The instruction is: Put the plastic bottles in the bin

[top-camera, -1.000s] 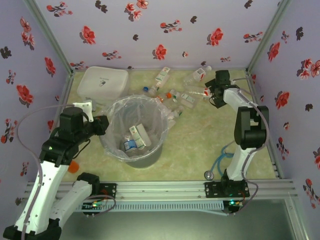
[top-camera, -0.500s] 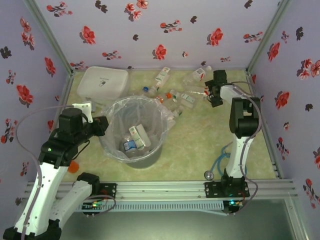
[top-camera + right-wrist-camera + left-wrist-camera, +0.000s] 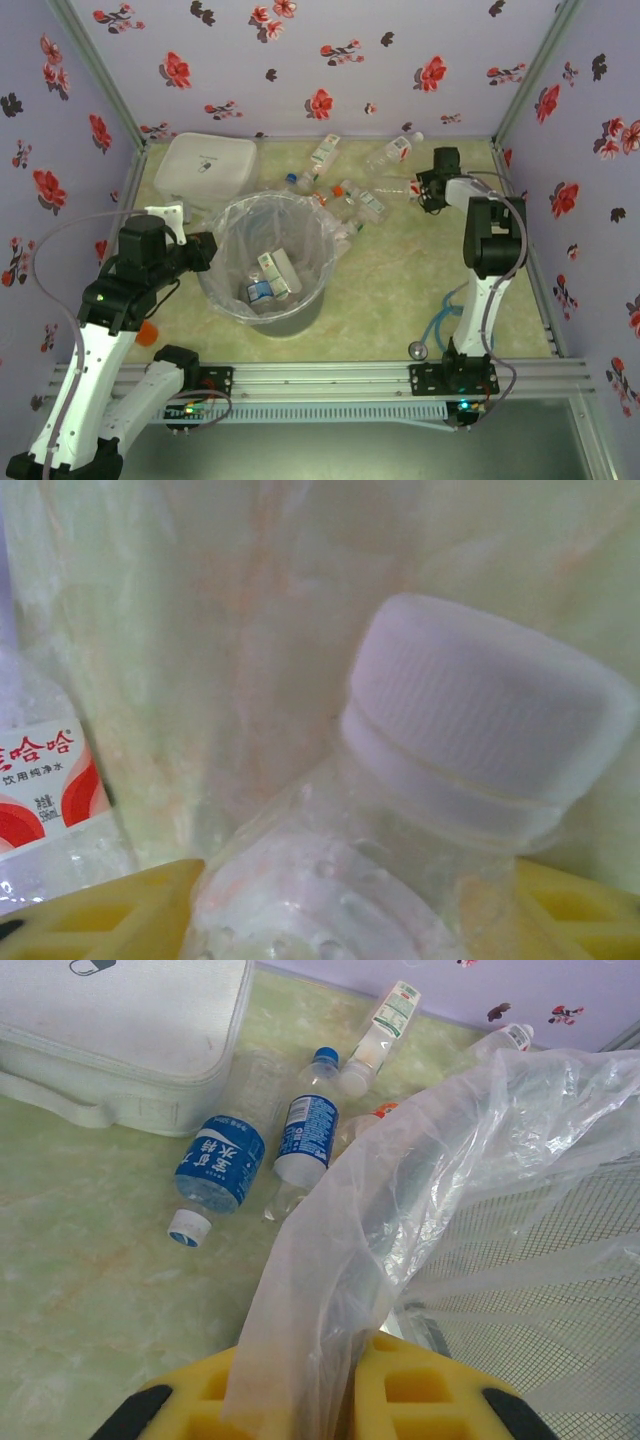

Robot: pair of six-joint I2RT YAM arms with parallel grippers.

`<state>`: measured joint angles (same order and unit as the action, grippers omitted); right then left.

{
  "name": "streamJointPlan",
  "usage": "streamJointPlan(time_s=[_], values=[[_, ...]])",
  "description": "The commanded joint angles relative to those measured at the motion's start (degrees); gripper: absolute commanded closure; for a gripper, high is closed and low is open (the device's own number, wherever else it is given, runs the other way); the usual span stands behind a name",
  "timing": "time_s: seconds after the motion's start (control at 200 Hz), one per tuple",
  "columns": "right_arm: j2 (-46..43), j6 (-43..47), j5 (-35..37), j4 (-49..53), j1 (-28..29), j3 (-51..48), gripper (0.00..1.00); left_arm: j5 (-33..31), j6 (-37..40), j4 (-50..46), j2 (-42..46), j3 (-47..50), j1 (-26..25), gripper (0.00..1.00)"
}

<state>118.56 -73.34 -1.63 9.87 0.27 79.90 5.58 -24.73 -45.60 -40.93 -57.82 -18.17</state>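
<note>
We judge the bottle [image 3: 400,810] light, crushable, slick: right fingers [image 3: 90,915] straddle its stiffer neck, grip uncertain; left fingers [image 3: 430,1400] clench the bin liner [image 3: 420,1160].

Lilac walls [image 3: 330,80] bear red flowers [image 3: 176,68]; the bin [image 3: 292,322] is grey.

right gripper [image 3: 422,192] shifted, jaws narrowing around bottle [image 3: 400,810]

The bin [image 3: 298,318], lined with a plastic bag [image 3: 235,240], stands left of centre with bottles [image 3: 272,274] inside. Behind it lie further bottles [image 3: 372,200]; the lidded container [image 3: 208,165] sits behind-left.
</note>
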Motion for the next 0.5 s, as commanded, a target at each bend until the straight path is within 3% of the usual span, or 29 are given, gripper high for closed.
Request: streamJointPlan(time_s=[0.0, 0.345, 0.495], values=[[-7.29, 2.98, 1.65, -0.61, -2.34, -4.13, 0.43, -0.66, 3.20, -4.13, -0.39, -0.92, -0.38, 1.00], [-31.03, 14.66, -0.74, 2.29, -8.58, -14.87, 0.53, 3.03, 1.98, -6.01, -1.96, -3.64, -0.37, 1.00], [-43.97, 20.00, -12.85, -0.88, -8.42, -16.04, 0.58, 5.31, 1.32, -6.16, -2.50, -4.13, -0.97, 1.00]])
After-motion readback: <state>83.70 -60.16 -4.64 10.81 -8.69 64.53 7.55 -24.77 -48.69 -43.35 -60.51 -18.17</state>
